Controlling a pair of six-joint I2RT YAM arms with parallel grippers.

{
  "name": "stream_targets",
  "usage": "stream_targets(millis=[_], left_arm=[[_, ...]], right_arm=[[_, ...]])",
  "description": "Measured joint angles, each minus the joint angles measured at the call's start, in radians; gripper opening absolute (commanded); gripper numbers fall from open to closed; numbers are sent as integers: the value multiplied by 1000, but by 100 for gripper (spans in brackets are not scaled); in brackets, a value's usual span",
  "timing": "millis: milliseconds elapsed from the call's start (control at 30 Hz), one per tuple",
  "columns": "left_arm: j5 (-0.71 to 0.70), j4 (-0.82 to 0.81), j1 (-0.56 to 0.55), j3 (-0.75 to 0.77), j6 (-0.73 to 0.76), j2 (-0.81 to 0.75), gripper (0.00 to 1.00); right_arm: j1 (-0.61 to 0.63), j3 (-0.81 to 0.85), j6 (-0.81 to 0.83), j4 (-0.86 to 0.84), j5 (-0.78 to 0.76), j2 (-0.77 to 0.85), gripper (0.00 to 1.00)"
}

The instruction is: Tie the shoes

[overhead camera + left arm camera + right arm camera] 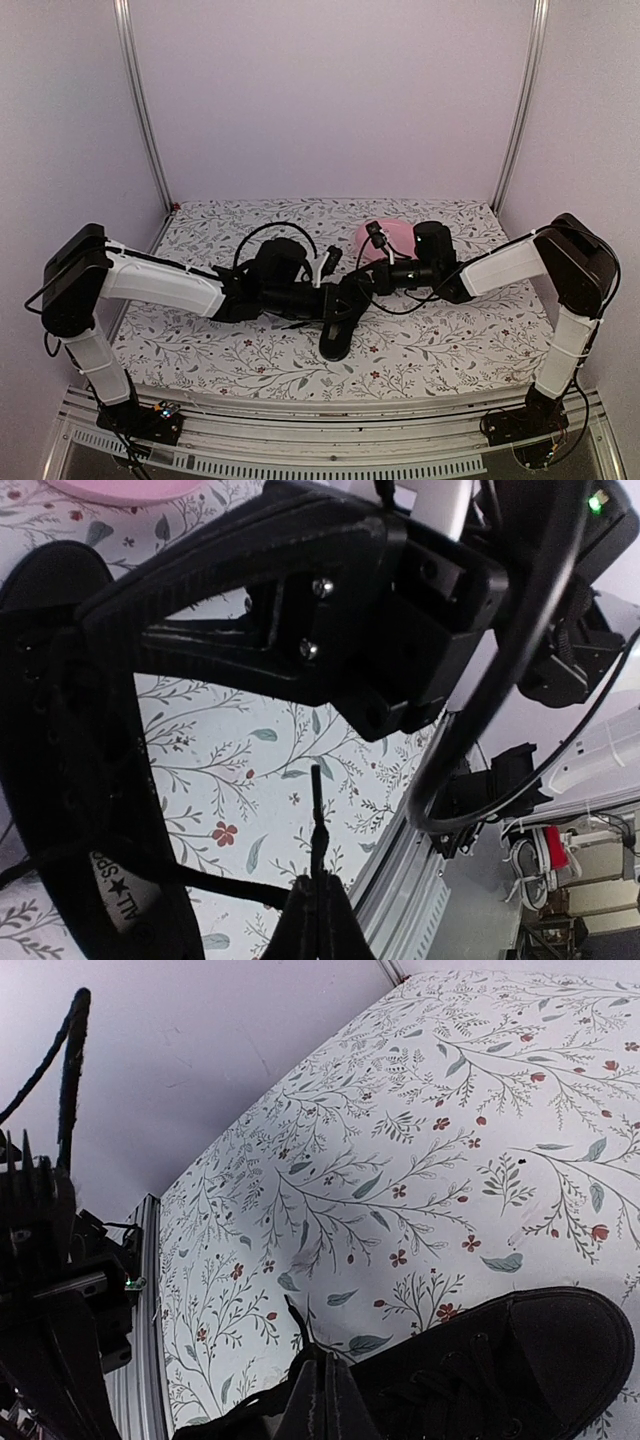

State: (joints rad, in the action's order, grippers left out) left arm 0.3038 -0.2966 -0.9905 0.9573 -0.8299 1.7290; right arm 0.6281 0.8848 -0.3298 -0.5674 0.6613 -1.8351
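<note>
The black shoe lies mid-table, pointing toward the back. In the left wrist view it fills the left side. In the right wrist view its toe sits at the lower right. My two arms meet just above it. The left gripper is shut on a thin black lace, whose stiff tip pokes out past the fingertips. The right gripper is shut on the other lace, with a short end sticking out. The right arm's wrist body hangs close over the left gripper.
A pink plate sits behind the arms, right of centre, and shows again at the top edge. The flowered tablecloth covers the table. Metal rails run along the near edge, and white walls close in the sides and back.
</note>
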Motion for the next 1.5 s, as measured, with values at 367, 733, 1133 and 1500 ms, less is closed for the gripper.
stream_targets(millis=[367,733,1133,1500], left_arm=[[10,224,-43,174,143,137,41],[-168,277,15,58,246,-75,54],[-160,120,117,67,341,28,51],[-60,67,118,145,397,140,39]], right_arm=[[0,8,-11,1,-7,-11,2],[0,9,-8,0,10,-11,2],[0,9,3,-2,56,-11,2],[0,9,-4,-2,56,-11,2]])
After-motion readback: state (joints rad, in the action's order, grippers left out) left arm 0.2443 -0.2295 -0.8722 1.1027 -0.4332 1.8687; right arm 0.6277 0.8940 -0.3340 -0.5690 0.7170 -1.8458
